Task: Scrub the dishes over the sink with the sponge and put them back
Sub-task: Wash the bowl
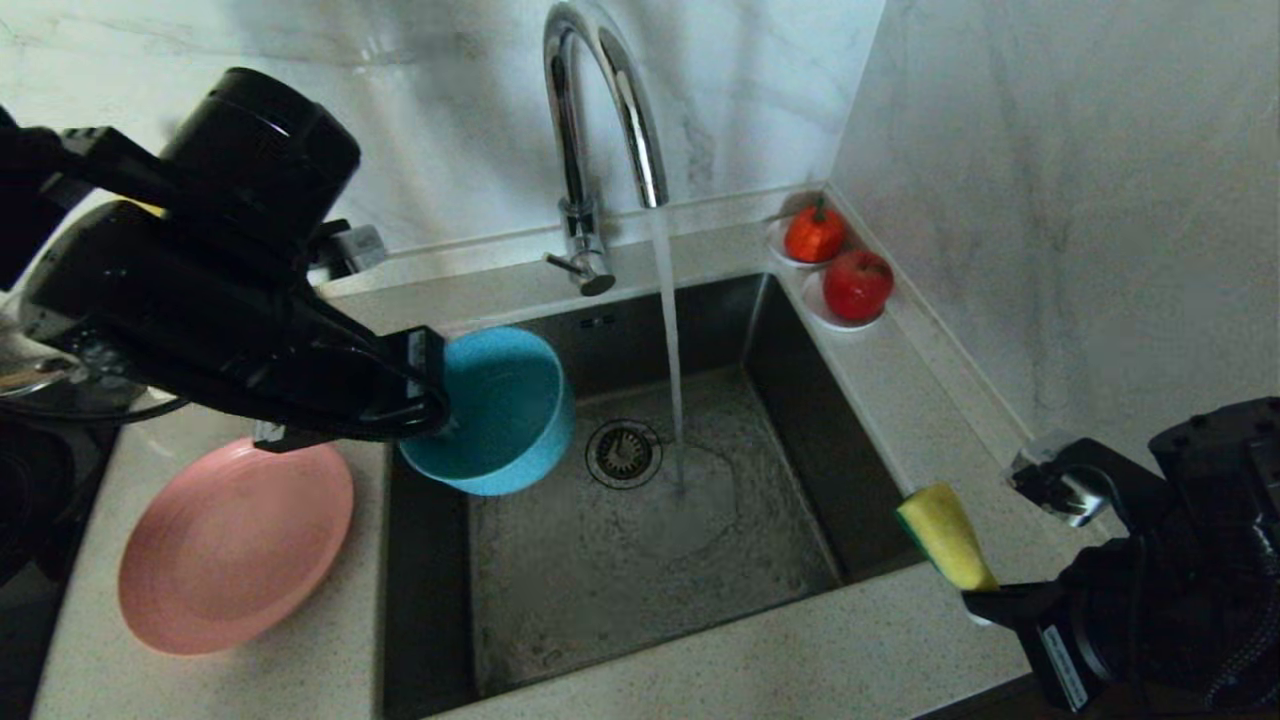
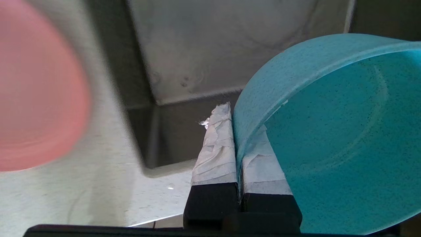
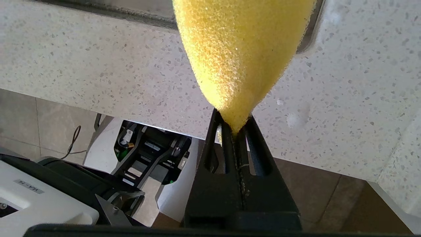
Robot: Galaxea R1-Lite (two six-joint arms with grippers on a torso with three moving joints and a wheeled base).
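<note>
- Left gripper (image 1: pixel 435 400): I logged it at the 9 o'clock side of the sink, its taped fingers (image 2: pixel 217 148) clamped on the rim of the bowl, one finger inside the wall and one outside.
- Bowl (image 1: pixel 500 410): teal-blue, carried clear of the counter over the sink's 9 o'clock edge, roughly upright with the mouth turned up.
- Plate (image 1: pixel 235 545): wide, round, pink; I found it flat on the counter at 8 o'clock from the sink, just beside the basin's edge and apart from the bowl.
- Right gripper (image 1: pixel 985 590): I noted it over the counter at the sink's 4 o'clock corner, pinched tight on one end of the sponge.
- Sponge (image 1: pixel 945 535): yellow foam facing up, a thin green edge showing along one side; it stuck out from the fingers toward the basin, squeezed to a wedge at the held end.
- Sink (image 1: pixel 800 400): dark steel basin with a wet floor and a round drain strainer (image 1: pixel 623 453) near its middle.
- Tap (image 1: pixel 600 130): chrome gooseneck at 12 o'clock, running; its stream (image 1: pixel 670 330) landed just to the 3 o'clock side of the strainer.
- Two red fruits (image 1: pixel 838 262): each on a small white saucer, on the ledge at 2 o'clock.
</note>
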